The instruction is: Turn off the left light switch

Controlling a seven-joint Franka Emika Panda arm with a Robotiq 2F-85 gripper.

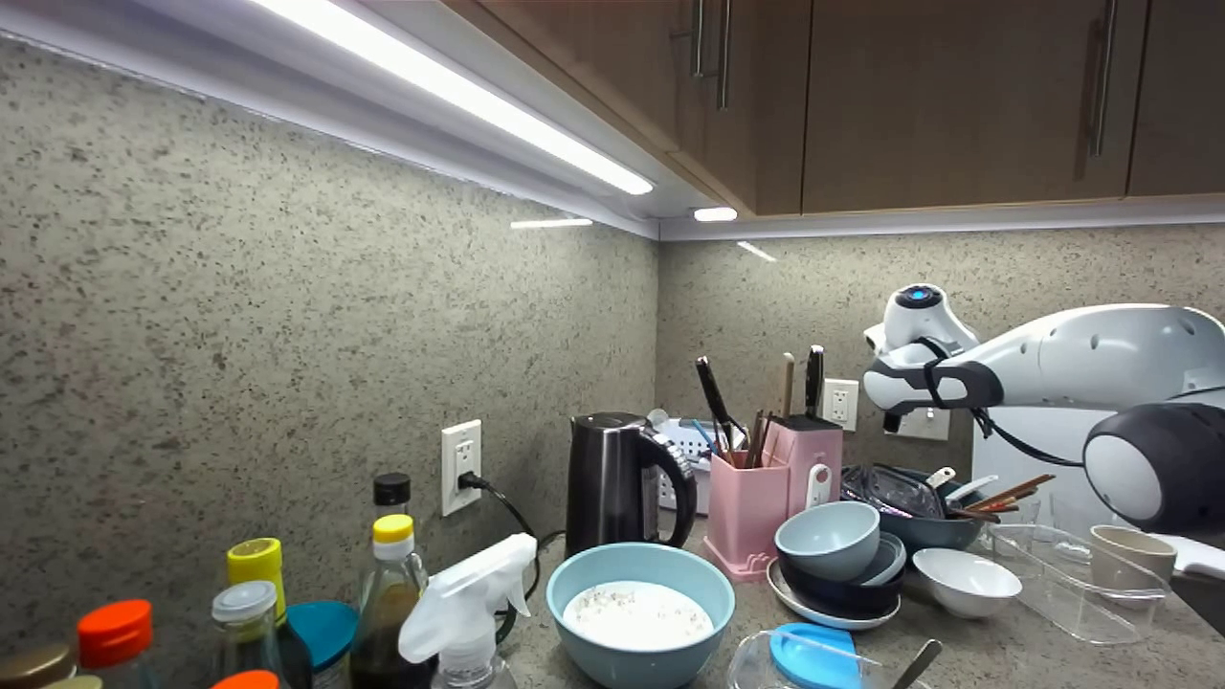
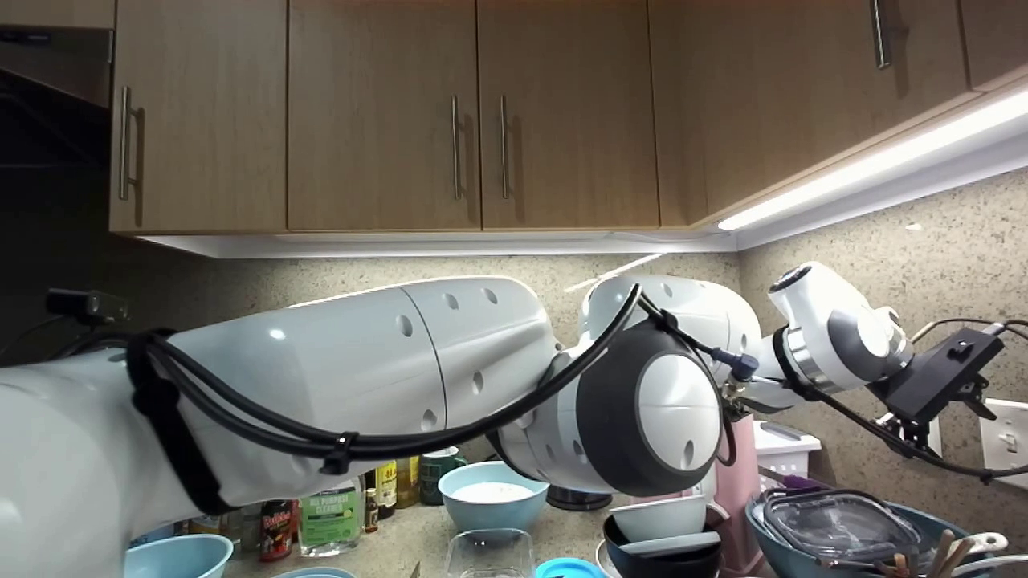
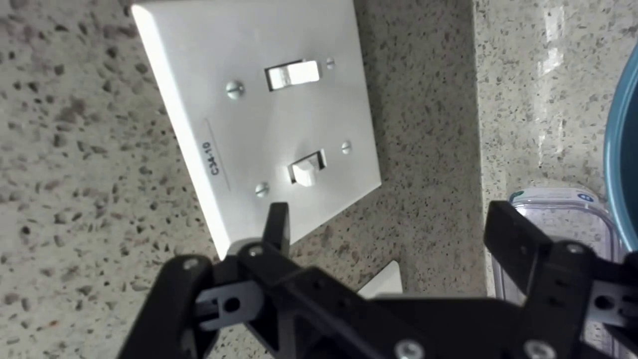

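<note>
A white double switch plate (image 3: 249, 124) on the speckled wall shows turned sideways in the wrist view, its upper edge toward image left. Of its two toggles, the lower in that picture is the left light switch (image 3: 304, 173), its lever at the upper end of the slot. The right toggle (image 3: 301, 73) points down. My gripper (image 3: 389, 214) is open, fingers wide apart and nothing between them. One finger overlaps the plate's corner beside the left switch; contact cannot be judged. Both exterior views show the plate (image 1: 938, 429) (image 2: 1013, 417) near the wrist.
An outlet plate (image 1: 840, 402) sits left of the switches. Below are a blue dish bowl (image 1: 919, 531) with utensils and a clear container (image 3: 563, 219) on the counter. A pink knife holder (image 1: 804, 459) stands close by. Cabinets (image 1: 957, 105) hang overhead.
</note>
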